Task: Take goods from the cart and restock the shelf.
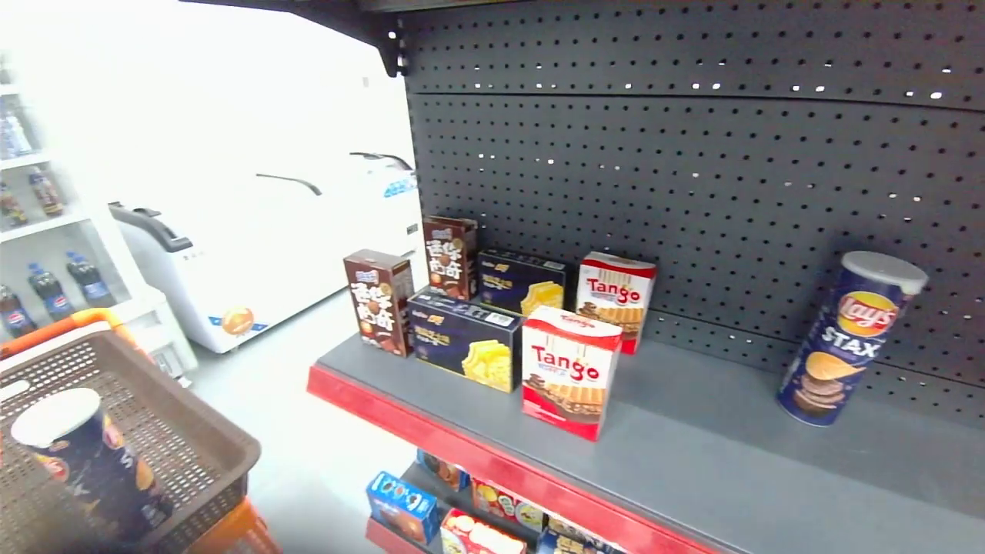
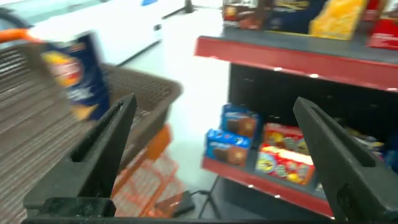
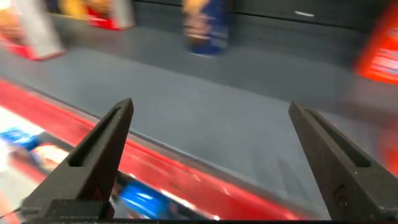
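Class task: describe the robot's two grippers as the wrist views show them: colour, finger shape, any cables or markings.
The left gripper and right gripper look alike: each has two matte black fingers, broad at the base and tapering to wedge tips, with a small step on the inner edge. Their surfaces look plain, without markings.

My left fingers (image 2: 102,155): two dark, flat blades, tapering to the tips, spread wide. The tips are well apart and level with each other, and both point forward from my wrist. A small notch sits on each inner edge. I grip nothing between them. My right fingers (image 3: 93,158): same dark tapered pair, same wide spread, tips level, likewise gripping nothing.
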